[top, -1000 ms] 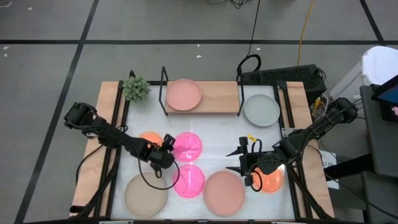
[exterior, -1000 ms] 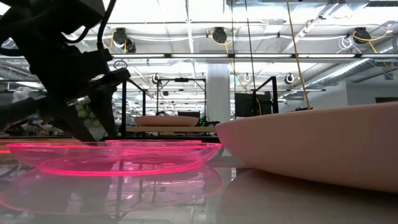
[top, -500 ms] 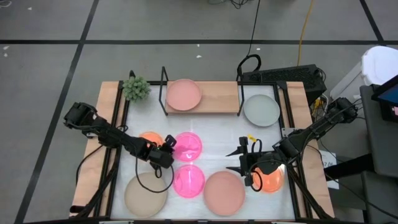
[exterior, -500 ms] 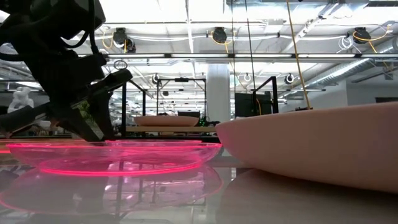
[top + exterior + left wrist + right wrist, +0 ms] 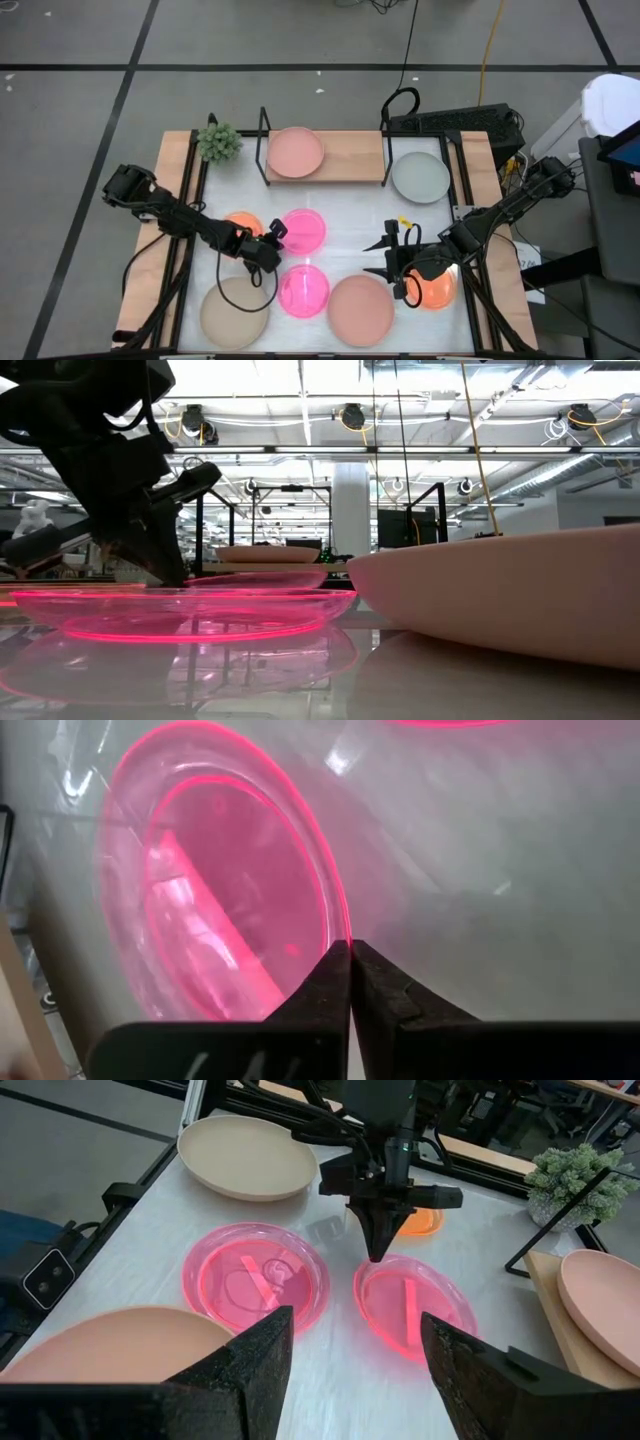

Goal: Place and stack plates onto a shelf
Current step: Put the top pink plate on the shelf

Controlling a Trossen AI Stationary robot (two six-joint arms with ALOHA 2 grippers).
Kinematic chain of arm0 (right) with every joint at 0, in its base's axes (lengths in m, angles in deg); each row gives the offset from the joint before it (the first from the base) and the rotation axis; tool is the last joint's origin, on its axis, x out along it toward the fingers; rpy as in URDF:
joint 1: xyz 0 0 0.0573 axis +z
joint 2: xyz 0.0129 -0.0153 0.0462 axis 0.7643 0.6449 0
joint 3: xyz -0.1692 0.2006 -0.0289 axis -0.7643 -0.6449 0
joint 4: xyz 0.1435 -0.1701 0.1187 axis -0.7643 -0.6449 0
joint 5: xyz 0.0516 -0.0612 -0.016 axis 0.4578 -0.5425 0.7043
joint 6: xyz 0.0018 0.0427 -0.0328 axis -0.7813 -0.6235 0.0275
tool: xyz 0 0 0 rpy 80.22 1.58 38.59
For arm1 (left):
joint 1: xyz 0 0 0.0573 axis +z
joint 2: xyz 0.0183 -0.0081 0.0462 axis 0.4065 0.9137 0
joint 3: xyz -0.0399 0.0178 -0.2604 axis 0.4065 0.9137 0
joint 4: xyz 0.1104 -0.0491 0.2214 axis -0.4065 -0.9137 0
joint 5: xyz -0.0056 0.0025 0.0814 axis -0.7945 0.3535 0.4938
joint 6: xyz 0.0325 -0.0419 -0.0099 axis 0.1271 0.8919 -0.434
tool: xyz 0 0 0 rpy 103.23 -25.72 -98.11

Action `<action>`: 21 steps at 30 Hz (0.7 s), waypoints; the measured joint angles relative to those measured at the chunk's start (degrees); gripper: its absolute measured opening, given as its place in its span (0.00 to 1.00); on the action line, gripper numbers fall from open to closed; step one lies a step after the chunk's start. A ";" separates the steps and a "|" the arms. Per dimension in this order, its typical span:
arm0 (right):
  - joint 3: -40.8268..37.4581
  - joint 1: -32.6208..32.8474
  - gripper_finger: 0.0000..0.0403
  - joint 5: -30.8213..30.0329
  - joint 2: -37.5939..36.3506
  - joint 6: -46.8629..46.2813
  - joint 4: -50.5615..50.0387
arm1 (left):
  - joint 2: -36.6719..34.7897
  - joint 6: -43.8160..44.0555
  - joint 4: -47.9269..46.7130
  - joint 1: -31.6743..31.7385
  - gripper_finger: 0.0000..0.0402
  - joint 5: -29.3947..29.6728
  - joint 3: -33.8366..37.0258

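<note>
One pink plate (image 5: 295, 152) sits on the shelf (image 5: 355, 157); seven remain beside it. Left gripper (image 5: 272, 236) fingers pinch a hot-pink plate (image 5: 303, 231); right gripper (image 5: 385, 257) fingers gape.

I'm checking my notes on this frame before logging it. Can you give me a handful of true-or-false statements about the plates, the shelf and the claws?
1. The left claw is shut on the rim of a hot pink plate. True.
2. The shelf holds two plates. False: only one dusty pink plate sits on it.
3. The right claw is open and empty. True.
4. The pale grey plate is on the shelf. False: it lies on the table beside it.
</note>
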 joint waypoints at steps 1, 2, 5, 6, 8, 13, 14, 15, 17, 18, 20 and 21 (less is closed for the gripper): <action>0.00 -0.01 0.50 0.00 0.00 0.02 0.01 | -0.01 0.00 0.00 0.00 0.01 0.00 0.00; 0.00 0.00 0.50 0.00 0.00 0.01 0.01 | -0.01 -0.03 0.00 -0.01 0.01 0.00 0.00; 0.00 0.00 0.50 0.00 0.00 0.02 0.01 | -0.01 -0.43 0.02 -0.02 0.01 0.02 0.00; 0.00 0.00 0.50 0.00 0.00 0.01 0.01 | 0.01 -0.44 -0.01 -0.14 0.01 0.02 -0.04; 0.00 0.00 0.50 0.00 0.00 0.00 0.01 | 0.00 -0.45 -0.13 -0.35 0.01 0.04 -0.45; 0.02 -0.41 0.50 0.00 0.67 -0.13 0.70 | -0.41 -2.69 -1.19 -0.77 0.01 1.34 -2.74; 0.02 -0.42 0.50 -0.01 0.91 0.08 0.66 | -0.51 -3.23 -1.40 -0.81 0.00 1.55 -3.34; 0.02 -0.46 0.50 0.00 1.15 0.33 0.61 | -0.51 -4.04 -1.28 -0.81 0.00 1.61 -3.93; 0.02 -0.85 0.50 0.22 1.93 1.67 1.40 | -0.51 -5.54 -1.77 -0.83 0.00 1.61 -4.72; 0.03 -1.10 0.50 0.91 2.50 2.62 1.84 | -0.51 -6.13 -2.00 -0.83 0.00 1.60 -5.12; 0.04 -1.52 0.50 3.48 3.76 4.67 2.45 | -0.49 -6.93 -1.96 -0.82 0.00 1.60 -5.91; 0.02 -1.99 0.50 4.47 4.62 5.63 3.49 | -0.50 -7.21 -1.93 -0.76 0.00 1.60 -6.31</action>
